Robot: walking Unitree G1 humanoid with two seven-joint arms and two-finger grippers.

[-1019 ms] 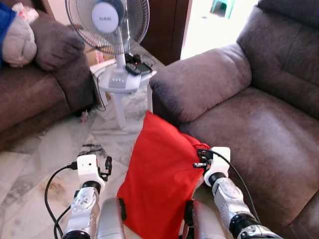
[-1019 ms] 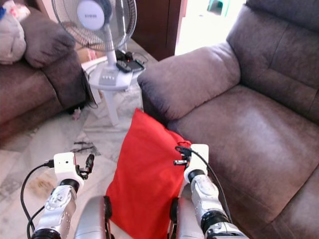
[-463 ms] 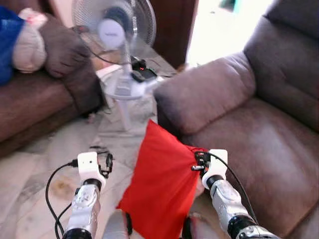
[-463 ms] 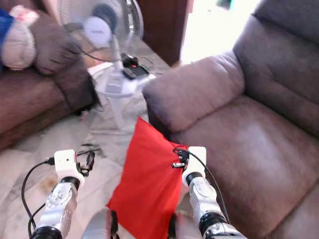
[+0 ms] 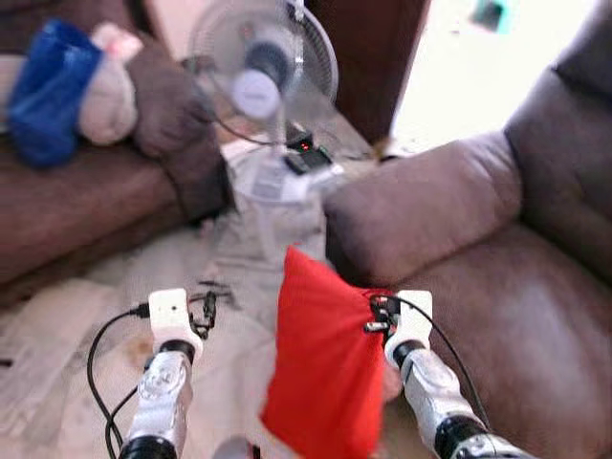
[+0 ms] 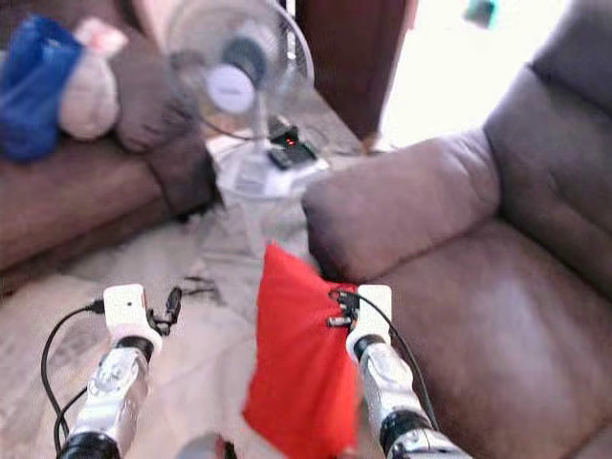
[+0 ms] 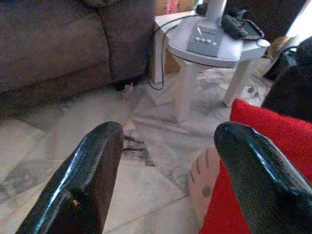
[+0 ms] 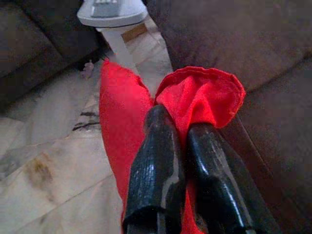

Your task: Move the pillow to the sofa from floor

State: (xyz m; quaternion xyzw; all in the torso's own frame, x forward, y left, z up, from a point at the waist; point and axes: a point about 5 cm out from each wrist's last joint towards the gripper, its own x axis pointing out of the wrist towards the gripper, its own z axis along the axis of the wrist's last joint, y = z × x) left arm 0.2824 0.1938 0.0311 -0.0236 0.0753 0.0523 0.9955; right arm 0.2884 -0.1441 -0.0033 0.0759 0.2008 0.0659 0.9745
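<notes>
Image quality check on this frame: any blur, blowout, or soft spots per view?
Left and right eye views: motion-blurred throughout, fan and red pillow smeared; doorway at top blown out white. Left wrist view: background sharp, the near black fingers soft. Right wrist view: fairly sharp, evenly lit, fingers pinching the pillow's corner; brown sofa dim.

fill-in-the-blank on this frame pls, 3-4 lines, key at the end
1. The right gripper is shut on the ____ pillow.
2. The left gripper hangs ____, holding nothing.
3. The fan stands on a small white ____.
4. On the far sofa lies a soft toy beside something ____.

Missing words: red; open; table; blue
</notes>
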